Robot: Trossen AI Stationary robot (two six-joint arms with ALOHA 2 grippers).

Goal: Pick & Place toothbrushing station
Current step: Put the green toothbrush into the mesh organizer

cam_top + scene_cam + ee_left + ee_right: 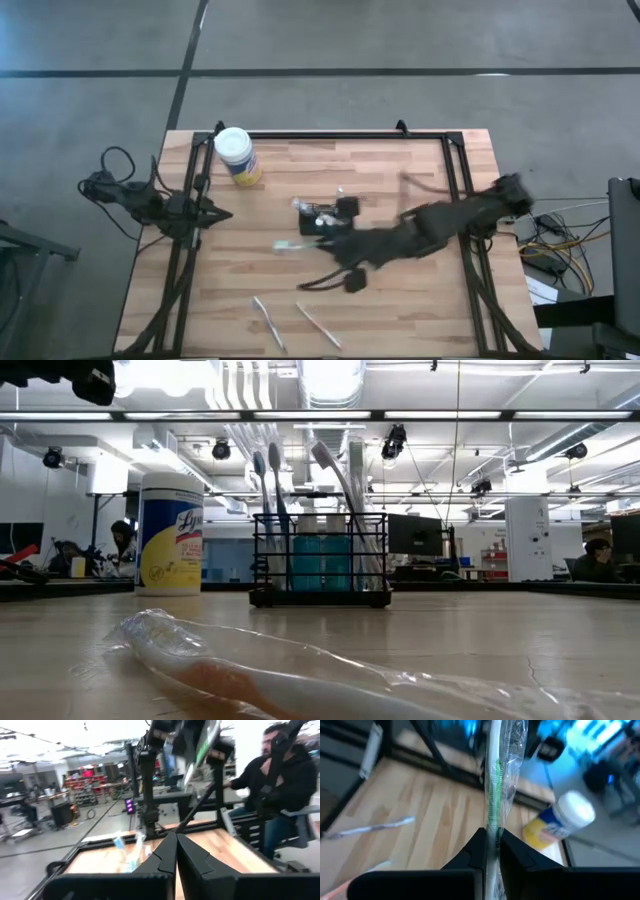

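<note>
While right gripper (490, 851) clamps wrapped green toothbrush (495, 785) just beside wire-mesh caddy (322, 218) (mid-table, toothbrushes upright inside), left gripper (176, 851) waits, fingers together, at table's left.

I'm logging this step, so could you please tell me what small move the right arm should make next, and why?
Probably carry the wrapped green toothbrush toward the black wire-mesh caddy. The right end effector is shut on it above the table, so it only needs aligning over the caddy's open top.

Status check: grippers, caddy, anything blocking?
Right gripper shut on wrapped green toothbrush. Left gripper shut, idle at table's left. Caddy upright, nothing blocking.
</note>
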